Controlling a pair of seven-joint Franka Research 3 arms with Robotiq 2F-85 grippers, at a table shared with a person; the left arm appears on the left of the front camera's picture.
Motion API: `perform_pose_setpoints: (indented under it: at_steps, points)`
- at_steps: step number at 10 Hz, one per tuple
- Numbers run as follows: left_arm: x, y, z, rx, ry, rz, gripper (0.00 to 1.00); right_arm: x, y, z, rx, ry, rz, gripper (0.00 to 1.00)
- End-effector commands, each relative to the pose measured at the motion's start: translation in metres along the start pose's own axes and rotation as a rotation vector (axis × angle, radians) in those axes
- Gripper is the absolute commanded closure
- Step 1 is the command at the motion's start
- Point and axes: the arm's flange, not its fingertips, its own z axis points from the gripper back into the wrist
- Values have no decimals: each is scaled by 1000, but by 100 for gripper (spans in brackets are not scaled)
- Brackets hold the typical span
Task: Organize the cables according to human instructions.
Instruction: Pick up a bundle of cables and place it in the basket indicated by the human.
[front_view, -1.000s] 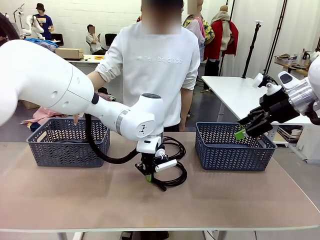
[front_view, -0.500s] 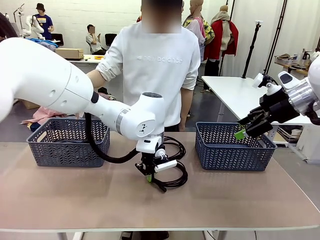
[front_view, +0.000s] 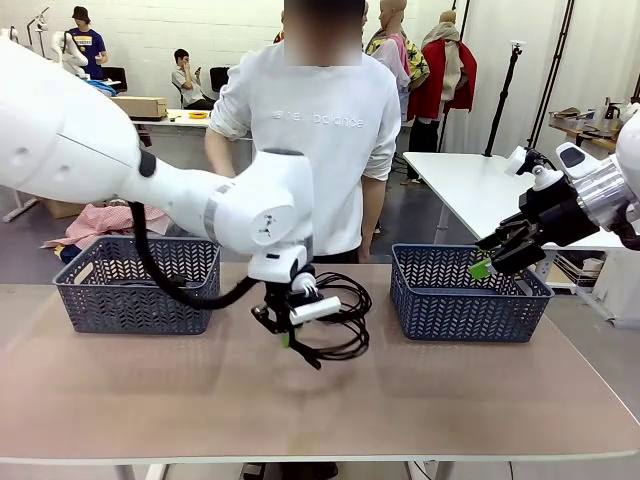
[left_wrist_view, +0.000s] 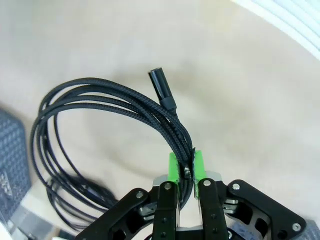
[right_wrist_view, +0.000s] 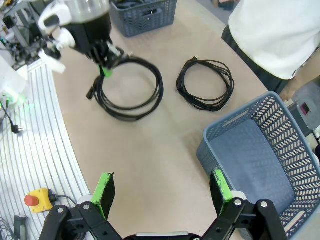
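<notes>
Robot's left pincer (front_view: 286, 338) is clamped on a coiled black cable (front_view: 340, 352), the green pads (left_wrist_view: 173, 165) pressed together on a bundle of its braided strands. The coil hangs from the pincer low over the middle of the worktop (front_view: 450, 390), its loops fanning out to one side. In the left wrist view one cylindrical plug (left_wrist_view: 161, 85) of the cable juts out from the strands just past the pads.

A second coil (front_view: 350, 292) of black cable lies flat on the worktop just behind the held one, toward the far edge where a person in a white sweatshirt (front_view: 310, 150) stands. From the right wrist camera the two coils lie side by side and apart, the held one (right_wrist_view: 161, 87) under the left pincer (right_wrist_view: 105, 67) and the other (right_wrist_view: 205, 106) nearer the person.

Two grey-blue lattice baskets sit on the far half of the worktop, the left basket (front_view: 135, 300) and the right basket (front_view: 465, 305), well to either side of the coils.

The right pincer (front_view: 482, 258) hovers above the right basket's near right corner, its fingers spread wide apart and holding nothing.
</notes>
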Motion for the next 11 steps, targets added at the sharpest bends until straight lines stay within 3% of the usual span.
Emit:
perform_pose_setpoints:
  at_steps: [1, 5, 11]
  points:
    - [-15, -31, 33, 17, 49, 93, 100, 0, -2, -2, 15, -34, 16, 0]
    - [-78, -66, 96, 81, 104, 341, 100, 0, -2, -2, 15, -34, 16, 0]
    - [-162, -130, 119, 98, 43, 618, 100, 0, -2, -2, 15, -34, 16, 0]
